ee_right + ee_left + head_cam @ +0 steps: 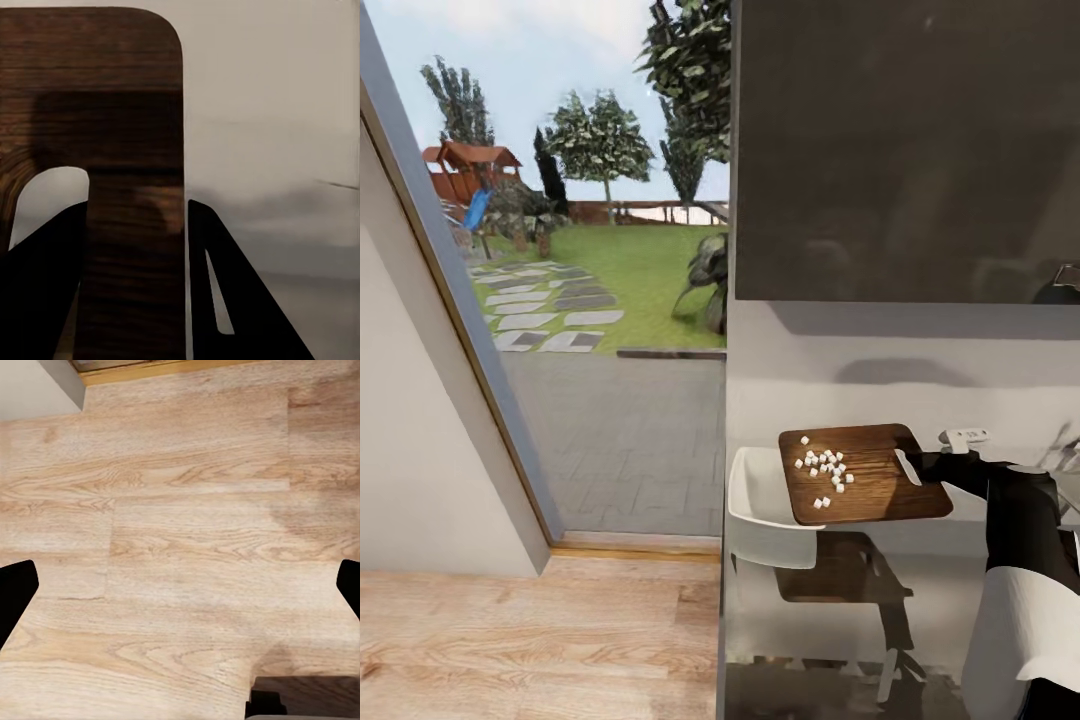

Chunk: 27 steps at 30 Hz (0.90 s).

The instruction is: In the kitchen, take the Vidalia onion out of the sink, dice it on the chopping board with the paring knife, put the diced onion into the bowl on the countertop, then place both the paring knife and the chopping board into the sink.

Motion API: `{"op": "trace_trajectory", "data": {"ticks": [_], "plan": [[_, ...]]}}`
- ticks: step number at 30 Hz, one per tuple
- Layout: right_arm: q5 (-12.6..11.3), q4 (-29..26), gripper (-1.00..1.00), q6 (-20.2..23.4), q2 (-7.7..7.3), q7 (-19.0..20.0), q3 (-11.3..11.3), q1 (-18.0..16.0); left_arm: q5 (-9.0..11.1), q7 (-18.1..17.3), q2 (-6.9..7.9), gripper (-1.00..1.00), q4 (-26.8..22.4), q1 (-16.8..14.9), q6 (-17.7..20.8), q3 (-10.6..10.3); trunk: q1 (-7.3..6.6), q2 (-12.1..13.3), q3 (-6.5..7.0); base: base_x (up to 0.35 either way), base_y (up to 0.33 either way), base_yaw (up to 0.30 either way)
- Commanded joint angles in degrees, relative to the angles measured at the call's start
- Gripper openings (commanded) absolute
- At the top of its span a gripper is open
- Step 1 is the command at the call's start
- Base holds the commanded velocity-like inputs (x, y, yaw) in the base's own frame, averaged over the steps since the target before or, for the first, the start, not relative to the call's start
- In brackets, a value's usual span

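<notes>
Brown wooden chopping board (870, 475), carrying diced onion (824, 467), was clamped at its handle end by the right pincer (916, 466) above the white bowl (765, 510). Judged step: transfer; next, tilt the board. Left pincer (180, 600) hung open over floor (180, 510).

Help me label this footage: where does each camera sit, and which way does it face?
Head view: high up, facing the rectangular brown wooden chopping board carrying white onion dice above the squarish white bowl; the right arm shows.
Left wrist: looks down at the light wood floor; black left gripper fingertips show.
Right wrist: looks along fingers clamping the board.
Head and right wrist share the board.
</notes>
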Motion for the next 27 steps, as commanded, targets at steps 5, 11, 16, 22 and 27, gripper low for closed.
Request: {"op": "trace_trajectory", "data": {"ticks": [5, 11, 16, 22, 27], "plan": [[0.34, -0.09, -1.00, 0.13, 0.01, 0.40, -0.09, -0.08, 0.42, 0.07, -0.03, 1.00, 0.20, -0.09, -0.32, -0.49, 0.04, -0.14, -0.13, 0.000, 0.000, 0.000], [0.34, -0.08, -1.00, 0.12, 0.01, 0.39, -0.02, -0.08, 0.40, 0.07, -0.03, 1.00, 0.20, -0.09, -0.30, -0.48, 0.04, -0.14, -0.13, 0.062, 0.000, 0.000], [0.42, -0.08, -1.00, 0.11, 0.09, 0.37, -0.01, -0.08, 0.38, 0.07, -0.03, 1.00, 0.20, -0.09, -0.31, -0.49, 0.04, -0.14, -0.13, 0.120, 0.000, 0.000], [0.43, -0.04, -1.00, 0.11, 0.10, 0.39, -0.01, -0.08, 0.38, 0.07, -0.03, 1.00, 0.20, -0.09, -0.30, -0.49, 0.04, -0.14, -0.13, 0.079, 0.000, 0.000], [0.43, -0.03, -1.00, 0.11, 0.10, 0.39, -0.01, -0.08, 0.42, 0.07, -0.03, 1.00, 0.20, -0.09, -0.29, -0.46, 0.04, -0.14, -0.13, 0.009, 0.000, 0.000]]}}
